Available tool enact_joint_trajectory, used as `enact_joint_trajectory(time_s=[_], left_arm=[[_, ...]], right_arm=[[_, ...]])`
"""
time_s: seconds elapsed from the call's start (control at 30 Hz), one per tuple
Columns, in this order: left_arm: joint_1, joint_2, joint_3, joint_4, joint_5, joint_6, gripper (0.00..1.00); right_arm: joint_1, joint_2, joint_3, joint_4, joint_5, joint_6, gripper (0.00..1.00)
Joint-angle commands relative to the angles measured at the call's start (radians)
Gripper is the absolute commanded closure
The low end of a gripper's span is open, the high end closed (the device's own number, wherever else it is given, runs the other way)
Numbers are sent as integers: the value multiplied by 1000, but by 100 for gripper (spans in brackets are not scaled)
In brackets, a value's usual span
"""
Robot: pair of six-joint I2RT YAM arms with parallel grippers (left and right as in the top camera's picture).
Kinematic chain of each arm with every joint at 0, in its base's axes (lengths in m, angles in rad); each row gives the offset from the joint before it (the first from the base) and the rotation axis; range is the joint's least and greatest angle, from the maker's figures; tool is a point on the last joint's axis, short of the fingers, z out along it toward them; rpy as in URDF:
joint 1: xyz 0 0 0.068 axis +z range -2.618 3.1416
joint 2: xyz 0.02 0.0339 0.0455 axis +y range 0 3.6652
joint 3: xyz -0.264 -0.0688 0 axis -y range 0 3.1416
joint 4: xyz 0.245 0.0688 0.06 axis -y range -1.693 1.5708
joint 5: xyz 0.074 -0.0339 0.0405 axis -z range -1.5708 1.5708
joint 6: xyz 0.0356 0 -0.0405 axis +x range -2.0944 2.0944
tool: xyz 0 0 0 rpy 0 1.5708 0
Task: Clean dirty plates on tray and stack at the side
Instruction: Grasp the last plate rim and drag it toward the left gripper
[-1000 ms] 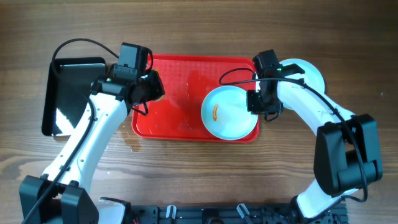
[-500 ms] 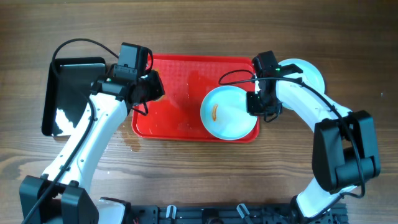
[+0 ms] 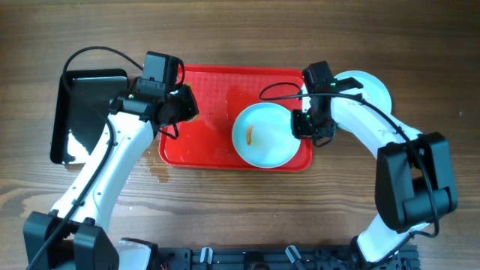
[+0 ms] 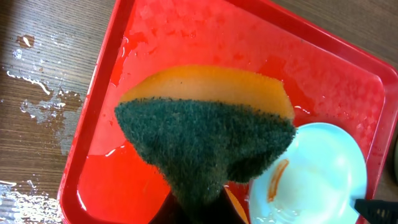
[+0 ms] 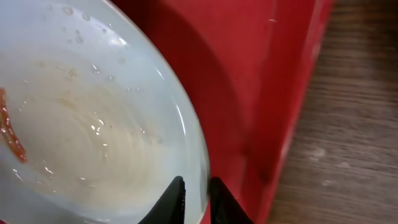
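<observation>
Mint-white round plate (image 3: 262, 136) on red plastic tray (image 3: 212, 88) is pinched at its rim by right gripper (image 5: 196, 188); orange-backed green sponge (image 4: 205, 140) is clamped by left gripper (image 3: 182, 108).

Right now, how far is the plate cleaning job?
Done: a pale round plate lies beside the red plastic tray. In hand: right tool grips the smeared plate by its rim; left tool holds a green-and-yellow sponge. Left: wiping the orange smear, stacking.
</observation>
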Motion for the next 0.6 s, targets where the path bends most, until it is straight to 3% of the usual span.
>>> enact_joint_trajectory(time_s=[0.0, 0.37, 0.47, 0.57], left_arm=[[5, 8, -8, -1, 4, -5, 96], [5, 8, -8, -9, 5, -4, 96], [5, 8, -8, -16, 5, -3, 96], [4, 8, -8, -27, 14, 3, 96]], right_arm=[[69, 63, -17, 60, -48, 61, 84], [155, 129, -16, 98, -48, 175, 86], [155, 129, -16, 140, -48, 194, 96], [155, 129, -16, 222, -49, 194, 95]])
